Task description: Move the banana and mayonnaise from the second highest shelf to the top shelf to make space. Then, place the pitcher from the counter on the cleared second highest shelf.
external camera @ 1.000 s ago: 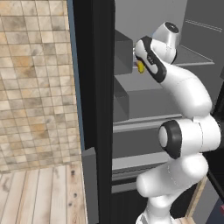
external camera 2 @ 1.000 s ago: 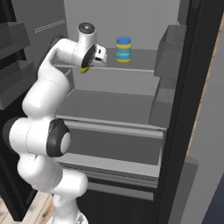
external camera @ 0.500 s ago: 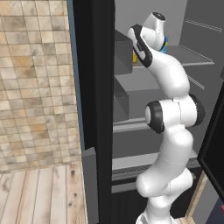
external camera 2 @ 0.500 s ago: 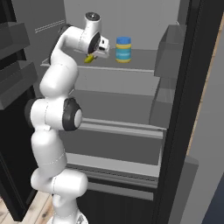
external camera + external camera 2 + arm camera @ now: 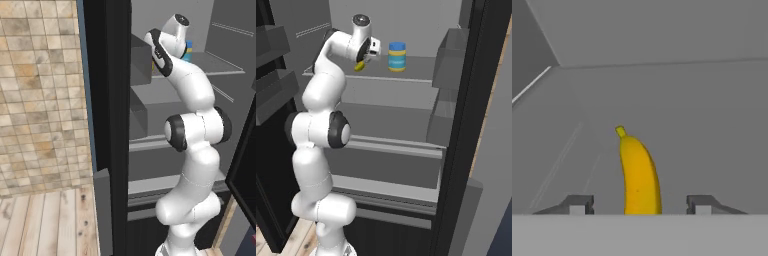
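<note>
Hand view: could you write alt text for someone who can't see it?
A yellow banana lies on a grey fridge shelf, between the two open fingertips of the robot's hand, neither touching it.

Flat, even rendered light is falling everywhere, casting only faint shadows; edges are looking soft and slightly blurred.

White arm, dark joints

The arm is built of glossy white, rounded shell segments, bulging like stacked capsules. Black rings band the joints, with a broad dark rim edging the elbow at 3 o'clock in the right base view. A round dark-centred cap tops the wrist. The two finger tips are small, dark grey, blocky.
</note>
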{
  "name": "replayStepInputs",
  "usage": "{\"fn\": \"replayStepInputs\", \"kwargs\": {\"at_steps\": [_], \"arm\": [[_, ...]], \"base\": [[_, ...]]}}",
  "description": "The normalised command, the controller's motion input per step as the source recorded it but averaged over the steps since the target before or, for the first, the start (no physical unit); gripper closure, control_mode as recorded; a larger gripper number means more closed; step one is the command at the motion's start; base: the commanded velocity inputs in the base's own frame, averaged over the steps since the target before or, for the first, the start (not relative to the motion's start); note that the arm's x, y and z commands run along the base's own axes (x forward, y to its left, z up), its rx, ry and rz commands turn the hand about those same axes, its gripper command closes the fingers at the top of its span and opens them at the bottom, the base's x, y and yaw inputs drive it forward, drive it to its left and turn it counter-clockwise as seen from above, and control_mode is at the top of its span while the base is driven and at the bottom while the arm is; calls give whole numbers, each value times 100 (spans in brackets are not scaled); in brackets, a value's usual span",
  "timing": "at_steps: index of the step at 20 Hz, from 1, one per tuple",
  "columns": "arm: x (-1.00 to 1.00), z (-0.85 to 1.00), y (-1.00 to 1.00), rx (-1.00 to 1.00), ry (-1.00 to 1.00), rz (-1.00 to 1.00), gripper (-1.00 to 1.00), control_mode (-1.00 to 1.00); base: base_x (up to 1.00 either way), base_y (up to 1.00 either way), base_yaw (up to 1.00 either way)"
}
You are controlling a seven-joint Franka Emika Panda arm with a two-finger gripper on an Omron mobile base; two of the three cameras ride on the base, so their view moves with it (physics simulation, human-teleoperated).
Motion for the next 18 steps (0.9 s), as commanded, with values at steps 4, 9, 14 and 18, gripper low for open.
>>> {"fn": "replayStepInputs", "kwargs": {"at_steps": [4, 9, 14, 18], "arm": [[-13, -23, 3, -2, -47, 0, -100, -100], [-53, 7, 0, 0, -20, 0, -100, -100], [-98, 75, -7, 0, 14, -1, -100, -100], [-100, 95, -23, 0, 26, 0, -100, -100]], "base": [[0, 0, 0], [0, 0, 0], [0, 0, 0], [0, 0, 0]]}}
